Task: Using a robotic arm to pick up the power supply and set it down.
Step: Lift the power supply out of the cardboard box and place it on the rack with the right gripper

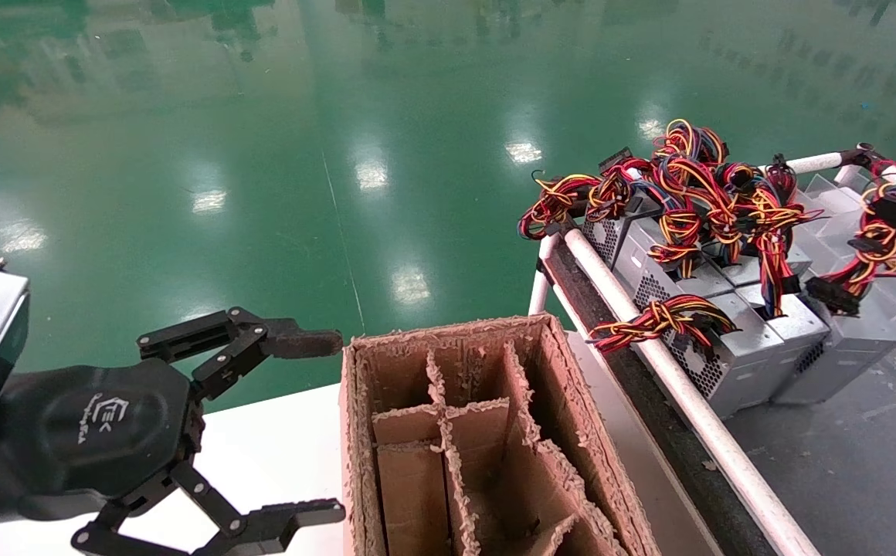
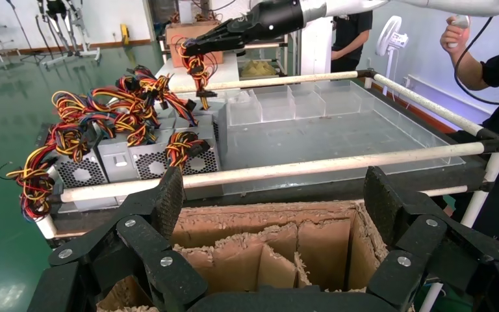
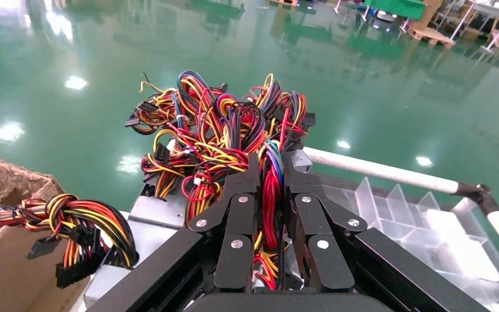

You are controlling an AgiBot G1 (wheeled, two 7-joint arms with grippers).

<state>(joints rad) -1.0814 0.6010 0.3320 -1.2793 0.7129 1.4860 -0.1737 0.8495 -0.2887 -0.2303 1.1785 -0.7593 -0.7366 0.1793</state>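
Red wires, with some yellow and black among them, run up from the power supply (image 1: 850, 340), a grey metal box at the right end of the row of like boxes in the clear-walled tray (image 2: 338, 140), and the right gripper (image 3: 271, 195) has its jaws pressed together on that bundle (image 3: 271, 201). By my judgement the grasp is made and the box is being set down, so only letting go remains. The left gripper (image 1: 317, 425) hangs idle, fingers spread, beside the divided cardboard box (image 1: 487, 432).
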